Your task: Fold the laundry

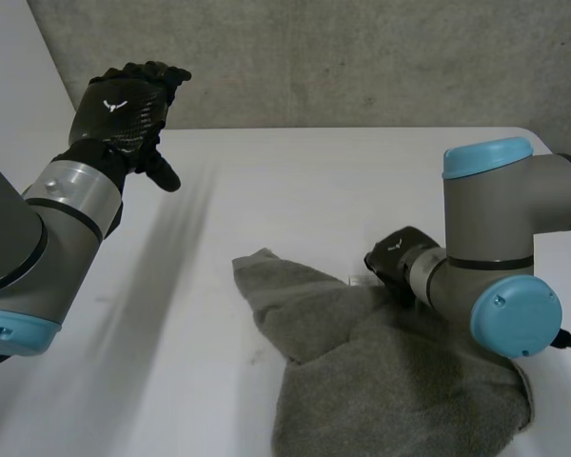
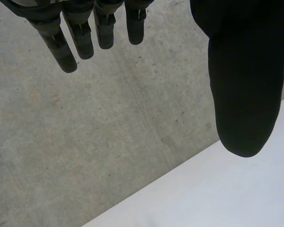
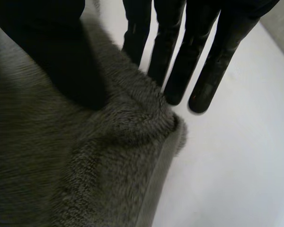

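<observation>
A crumpled grey towel [image 1: 390, 381] lies on the white table [image 1: 295, 181] at the front right, one corner pointing left. My right hand [image 1: 395, 255] is low at the towel's far edge. In the right wrist view its thumb [image 3: 47, 52] presses on top of the towel [image 3: 85, 156], and its straight fingers [image 3: 180, 71] stand just past the edge, with a ridge of cloth bunched between them. My left hand [image 1: 124, 105] is raised high at the far left, open and holding nothing. Its fingers [image 2: 75, 38] are spread straight.
A grey concrete wall [image 1: 314, 57] runs behind the table's far edge, and it also shows beyond the left hand's fingertips [image 2: 85, 132]. The right arm's wrist joint [image 1: 504, 248] hangs over the towel's right side. Bare tabletop [image 3: 236, 156] lies past the right hand's fingers.
</observation>
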